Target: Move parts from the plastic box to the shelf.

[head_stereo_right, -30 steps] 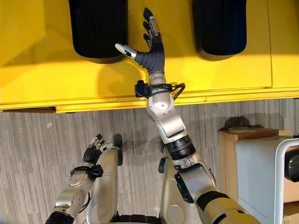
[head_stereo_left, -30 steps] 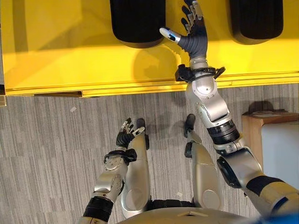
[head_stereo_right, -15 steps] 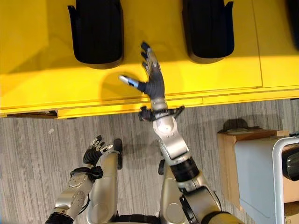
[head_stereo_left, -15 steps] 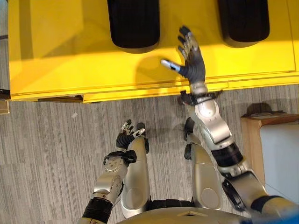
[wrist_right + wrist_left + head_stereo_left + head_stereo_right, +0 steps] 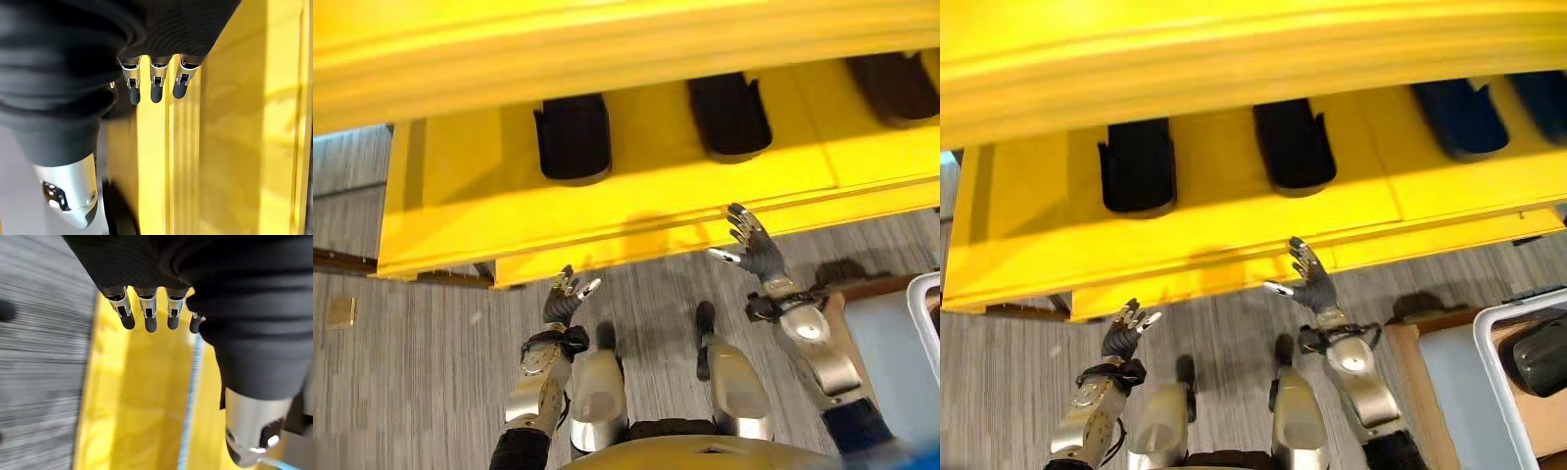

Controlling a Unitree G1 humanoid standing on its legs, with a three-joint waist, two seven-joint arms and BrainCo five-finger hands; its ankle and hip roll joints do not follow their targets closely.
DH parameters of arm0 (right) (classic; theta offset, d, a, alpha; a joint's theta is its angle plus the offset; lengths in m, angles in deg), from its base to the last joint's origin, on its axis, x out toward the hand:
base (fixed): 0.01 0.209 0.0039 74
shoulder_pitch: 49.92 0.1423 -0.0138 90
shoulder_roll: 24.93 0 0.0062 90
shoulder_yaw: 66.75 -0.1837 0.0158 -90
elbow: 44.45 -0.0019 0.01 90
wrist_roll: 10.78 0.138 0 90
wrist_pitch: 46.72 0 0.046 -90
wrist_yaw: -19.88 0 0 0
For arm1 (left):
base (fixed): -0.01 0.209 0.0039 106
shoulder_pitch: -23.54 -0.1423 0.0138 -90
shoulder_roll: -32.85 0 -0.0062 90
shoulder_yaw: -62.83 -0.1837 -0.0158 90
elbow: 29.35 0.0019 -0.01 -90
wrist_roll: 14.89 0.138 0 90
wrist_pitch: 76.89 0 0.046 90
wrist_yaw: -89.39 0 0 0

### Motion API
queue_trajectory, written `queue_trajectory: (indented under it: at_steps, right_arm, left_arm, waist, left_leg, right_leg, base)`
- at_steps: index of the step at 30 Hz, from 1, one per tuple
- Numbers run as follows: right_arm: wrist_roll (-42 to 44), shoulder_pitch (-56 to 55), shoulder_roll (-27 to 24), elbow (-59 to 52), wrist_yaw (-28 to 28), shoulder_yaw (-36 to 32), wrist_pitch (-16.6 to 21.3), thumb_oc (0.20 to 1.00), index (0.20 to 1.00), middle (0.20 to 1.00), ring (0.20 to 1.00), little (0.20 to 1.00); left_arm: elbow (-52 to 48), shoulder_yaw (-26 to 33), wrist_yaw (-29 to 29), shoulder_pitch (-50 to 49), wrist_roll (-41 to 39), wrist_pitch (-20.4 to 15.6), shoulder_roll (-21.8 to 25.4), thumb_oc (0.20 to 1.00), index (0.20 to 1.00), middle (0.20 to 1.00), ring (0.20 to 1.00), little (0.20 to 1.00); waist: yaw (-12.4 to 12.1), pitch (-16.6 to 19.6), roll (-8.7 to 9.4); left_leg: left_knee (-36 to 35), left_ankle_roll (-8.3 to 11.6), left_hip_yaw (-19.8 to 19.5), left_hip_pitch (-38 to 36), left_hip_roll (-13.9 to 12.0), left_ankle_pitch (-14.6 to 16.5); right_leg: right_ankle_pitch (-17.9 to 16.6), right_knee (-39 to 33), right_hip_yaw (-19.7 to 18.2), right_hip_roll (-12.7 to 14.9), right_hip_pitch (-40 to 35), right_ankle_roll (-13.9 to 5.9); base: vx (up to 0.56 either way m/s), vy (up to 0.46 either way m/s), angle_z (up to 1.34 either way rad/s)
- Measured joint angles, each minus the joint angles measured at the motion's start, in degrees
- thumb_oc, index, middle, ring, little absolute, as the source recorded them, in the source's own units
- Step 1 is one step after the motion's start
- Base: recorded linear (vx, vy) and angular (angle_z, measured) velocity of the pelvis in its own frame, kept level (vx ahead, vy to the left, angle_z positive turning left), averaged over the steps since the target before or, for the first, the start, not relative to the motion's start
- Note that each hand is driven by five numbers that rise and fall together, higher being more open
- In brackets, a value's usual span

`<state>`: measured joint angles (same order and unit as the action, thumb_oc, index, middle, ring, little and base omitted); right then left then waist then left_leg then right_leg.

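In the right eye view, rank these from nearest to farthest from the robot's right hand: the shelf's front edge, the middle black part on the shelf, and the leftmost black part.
Measured from the right hand:
1. Shelf's front edge, just ahead of the fingertips.
2. Middle black part, farther back on the shelf, almost straight ahead.
3. Leftmost black part, back and off to the left.

Shelf point(image 5: 636, 206): yellow, smooth, slight sheen, looks like painted metal. 
Parts on shelf point(image 5: 573, 137): black, matt, smooth, plastic or rubber. 
Floor point(image 5: 421, 372): grey carpet, striped weave, matt, rough. 
Left hand point(image 5: 562, 299) and right hand point(image 5: 756, 253): shiny silver metal fingers, dark matt tips; ribbed matt dark cover, rubbery. 
Crate point(image 5: 1498, 362) at right: pale smooth plastic beside cardboard box edge.
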<state>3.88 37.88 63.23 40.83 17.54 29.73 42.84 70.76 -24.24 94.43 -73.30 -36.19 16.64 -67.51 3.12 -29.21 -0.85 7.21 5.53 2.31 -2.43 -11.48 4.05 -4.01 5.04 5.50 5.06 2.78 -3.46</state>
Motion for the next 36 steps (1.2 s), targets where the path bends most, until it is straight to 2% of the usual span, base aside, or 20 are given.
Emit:
queue_trajectory:
  at_steps: [4,9,10,12,13,14,15,16,17,19,20,21,22,23,24,25,26,27,31,36]
  right_arm:
    - [0.5,-2.8,-1.3,0.1,1.3,-3.9,-0.5,1.000,1.000,1.000,1.000,1.000]
    - [1.0,-4.6,0.0,1.5,2.9,-5.3,-1.0,1.000,1.000,1.000,1.000,1.000]
    - [1.3,-5.3,-0.8,2.2,3.5,-5.4,-1.1,1.000,1.000,1.000,1.000,1.000]
    - [2.0,-6.3,-0.6,4.4,3.6,-6.4,-1.5,1.000,1.000,1.000,1.000,1.000]
    - [2.0,-7.3,-0.2,4.3,3.7,-7.1,-1.7,1.000,1.000,1.000,1.000,1.000]
    - [2.1,-9.2,1.5,4.2,3.8,-8.6,-1.6,1.000,1.000,1.000,1.000,1.000]
    - [2.1,-9.7,2.5,4.5,3.8,-9.5,-1.6,1.000,1.000,1.000,1.000,1.000]
    - [2.1,-11.1,3.5,3.2,3.8,-10.8,-1.8,1.000,1.000,1.000,1.000,1.000]
    - [2.1,-11.4,3.9,3.0,4.0,-10.6,-2.0,1.000,1.000,1.000,1.000,1.000]
    - [2.1,-11.1,4.1,3.2,4.2,-10.7,-2.0,1.000,1.000,1.000,1.000,1.000]
    - [2.1,-10.5,4.1,3.7,4.4,-10.2,-2.2,1.000,1.000,1.000,1.000,1.000]
    - [2.1,-9.2,5.4,4.4,4.4,-8.8,-2.4,1.000,1.000,1.000,1.000,1.000]
    - [2.2,-6.4,6.7,6.0,4.4,-6.7,-2.3,1.000,1.000,1.000,1.000,1.000]
    - [2.5,-1.5,7.6,8.5,4.5,-4.5,-1.9,1.000,1.000,1.000,1.000,1.000]
    - [2.7,6.7,9.9,14.8,4.4,-3.7,-2.3,1.000,1.000,1.000,1.000,1.000]
    - [2.8,6.3,10.4,14.2,4.5,-3.1,-2.4,1.000,1.000,1.000,1.000,1.000]
    - [2.9,3.2,10.3,11.6,4.9,-2.5,-2.3,1.000,1.000,1.000,1.000,1.000]
    - [3.1,1.5,10.1,10.2,5.1,-2.7,-2.1,1.000,1.000,1.000,1.000,1.000]
    - [3.2,-1.7,8.6,8.5,5.5,-3.1,-2.0,1.000,1.000,1.000,1.000,1.000]
    - [3.3,-2.1,7.5,7.4,5.6,-3.6,-2.1,1.000,1.000,1.000,1.000,1.000]
  left_arm:
    - [0.0,1.2,-1.1,-1.0,0.6,0.1,-2.8,1.000,1.000,1.000,1.000,1.000]
    - [0.6,4.1,-2.0,-2.2,0.7,0.1,-6.0,1.000,1.000,1.000,1.000,1.000]
    - [0.9,3.5,-2.2,-2.3,0.7,0.1,-5.7,1.000,1.000,1.000,1.000,1.000]
    - [1.7,2.7,-2.3,-2.1,0.8,0.0,-4.8,1.000,1.000,1.000,1.000,1.000]
    - [2.5,1.8,-2.3,-1.3,0.8,0.0,-4.1,1.000,1.000,1.000,1.000,1.000]
    - [3.1,1.4,-2.6,-1.0,1.1,0.0,-4.1,1.000,1.000,1.000,1.000,1.000]
    - [3.8,1.3,-2.7,-1.2,1.5,0.0,-3.7,1.000,1.000,1.000,1.000,1.000]
    - [4.0,1.4,-2.7,-2.3,2.2,0.1,-3.1,1.000,1.000,1.000,1.000,1.000]
    - [3.6,1.4,-2.7,-2.8,2.3,0.1,-2.6,1.000,1.000,1.000,1.000,1.000]
    - [1.7,1.7,-2.7,-3.6,2.4,-0.4,-2.1,1.000,1.000,1.000,1.000,1.000]
    - [1.5,1.7,-2.7,-3.5,2.4,-0.4,-1.9,1.000,1.000,1.000,1.000,1.000]
    - [0.9,1.7,-2.6,-3.5,2.5,-0.4,-1.0,1.000,1.000,1.000,1.000,1.000]
    - [0.2,1.8,-2.5,-4.5,2.5,-0.4,0.5,1.000,1.000,1.000,1.000,1.000]
    - [0.1,2.4,-2.5,-4.5,2.5,-0.3,0.4,1.000,1.000,1.000,1.000,1.000]
    - [0.3,3.7,-2.4,-2.5,2.5,-0.1,-0.9,1.000,1.000,1.000,1.000,1.000]
    - [0.2,3.7,-2.4,-1.8,2.4,-0.1,-1.3,1.000,1.000,1.000,1.000,1.000]
    - [0.1,3.5,-2.3,-1.5,2.1,-0.2,-2.0,1.000,1.000,1.000,1.000,1.000]
    - [0.1,3.4,-2.1,-0.7,2.0,-0.4,-2.6,1.000,1.000,1.000,1.000,1.000]
    - [0.2,3.1,-2.2,-0.5,1.7,-0.5,-2.0,1.000,1.000,1.000,1.000,1.000]
    - [0.2,2.5,-2.5,-0.6,1.7,-0.4,-2.2,1.000,1.000,1.000,1.000,1.000]
  waist:
    - [1.1,4.2,-1.96]
    - [0.6,9.9,-2.67]
    - [0.7,10.6,-1.62]
    - [0.4,11.6,0.06]
    - [1.2,12.0,0.96]
    - [1.7,12.0,2.21]
    - [1.8,12.2,3.22]
    - [3.1,12.8,2.34]
    - [3.3,13.1,2.04]
    - [3.1,13.4,1.01]
    - [2.7,13.4,-0.17]
    - [1.5,13.3,0.57]
    - [-1.0,13.6,2.96]
    - [-3.8,13.7,2.20]
    - [-4.4,10.4,-1.21]
    - [-4.8,10.2,-0.60]
    - [-4.5,11.5,0.29]
    - [-4.1,11.8,0.23]
    - [-0.7,12.0,0.39]
    - [0.7,12.1,0.01]
  left_leg:
    - [-5.0,-0.90,0.7,-2.1,-1.7,-1.9]
    - [-5.9,-4.78,1.8,-2.7,-3.3,-3.8]
    - [-4.4,-7.83,1.7,-1.6,-2.9,-6.8]
    - [-3.0,-8.13,1.9,0.0,-2.4,-11.0]
    - [-2.0,-6.79,2.6,1.6,-2.2,-13.9]
    - [0.4,-5.52,5.5,2.3,-0.8,-12.4]
    - [4.8,-4.59,8.5,2.7,1.6,-8.0]
    - [6.1,-3.36,11.3,1.8,4.5,-4.2]
    - [3.6,-3.13,10.2,0.8,7.3,-3.1]
    - [-5.8,-5.53,3.2,-1.7,14.4,-1.3]
    - [-8.4,-6.47,1.8,-2.4,15.8,-0.7]
    - [-10.2,-8.52,-1.0,-3.3,17.3,-2.0]
    - [-10.2,-8.75,-6.6,-2.0,21.3,0.8]
    - [-9.9,-10.12,-13.5,0.4,23.4,1.8]
    - [-6.0,-13.19,-13.2,3.6,18.1,-4.4]
    - [-6.2,-12.90,-11.5,3.1,17.8,-4.7]
    - [-7.0,-12.32,-11.0,3.2,18.5,-4.7]
    - [-7.1,-11.54,-11.1,3.4,18.1,-4.3]
    - [-8.1,-9.78,-9.5,3.2,17.2,-5.4]
    - [-9.1,-9.62,-5.7,3.1,16.2,-5.6]
  right_leg:
    - [0.8,-0.1,-0.2,-2.2,0.2,0.77]
    - [2.9,2.7,-1.6,-5.1,2.7,2.96]
    - [4.1,4.6,-1.2,-4.9,3.2,3.31]
    - [5.5,6.2,-0.6,-4.7,3.6,4.66]
    - [6.7,6.3,-0.1,-3.6,3.7,4.85]
    - [6.7,6.1,1.0,-2.5,3.7,5.71]
    - [6.4,5.7,1.1,-1.5,3.7,6.04]
    - [5.5,2.2,2.7,-1.8,2.2,4.65]
    - [4.4,0.6,1.9,-2.6,2.1,4.34]
    - [0.2,-2.8,-1.6,-4.9,2.7,4.81]
    - [-1.4,-4.1,-2.6,-7.0,2.8,4.26]
    - [-3.5,-5.0,-5.3,-8.3,3.4,4.29]
    - [-5.1,-7.5,-10.7,-8.7,5.4,2.17]
    - [-1.0,-10.1,-12.9,-11.1,6.9,-3.27]
    - [4.6,1.7,-11.2,-14.8,9.7,3.85]
    - [5.2,4.7,-12.9,-13.3,8.3,2.88]
    - [4.8,4.4,-14.4,-9.7,5.3,2.22]
    - [3.9,0.7,-14.2,-9.3,3.9,2.63]
    - [0.4,-4.3,-14.8,-9.5,2.8,3.90]
    - [-2.2,-7.3,-17.8,-10.4,2.5,3.86]
  base:
    - [-0.01,-0.189,-0.09]
    - [-0.08,-0.240,-0.16]
    - [-0.15,-0.329,0.17]
    - [-0.10,-0.222,0.41]
    - [-0.04,-0.119,0.65]
    - [-0.03,-0.157,0.58]
    - [0.06,-0.096,0.28]
    - [0.07,-0.135,0.02]
    - [0.06,-0.097,-0.04]
    - [0.03,-0.102,-0.36]
    - [0.03,-0.145,-0.79]
    - [0.02,-0.094,-1.50]
    - [0.01,-0.027,-2.31]
    - [-0.01,0.012,-3.25]
    - [-0.04,0.042,-2.56]
    - [-0.01,0.065,-1.60]
    - [0.04,0.063,-0.29]
    - [0.07,0.055,-0.05]
    - [0.04,0.062,-0.20]
    - [0.03,0.058,-0.38]
